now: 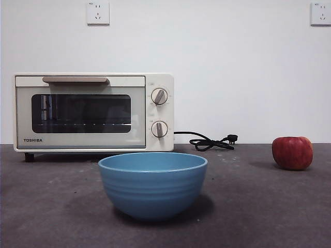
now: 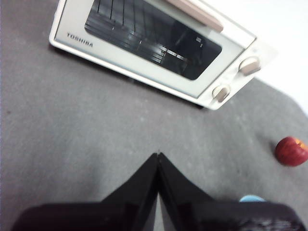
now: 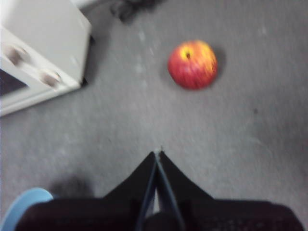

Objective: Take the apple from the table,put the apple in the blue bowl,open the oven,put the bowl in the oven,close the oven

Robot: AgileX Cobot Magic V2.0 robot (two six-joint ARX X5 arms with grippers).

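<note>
With the round dark-red apple still on the speckled grey table at far right, the first pickup is pending: the empty right gripper, jaws pressed together, must spread and descend over it.

A plain white painted wall rises behind the far edge of the surface. Two white square plastic wall sockets are mounted high on it: one socket toward the left, the other socket at the upper right corner, partly cut off.
</note>
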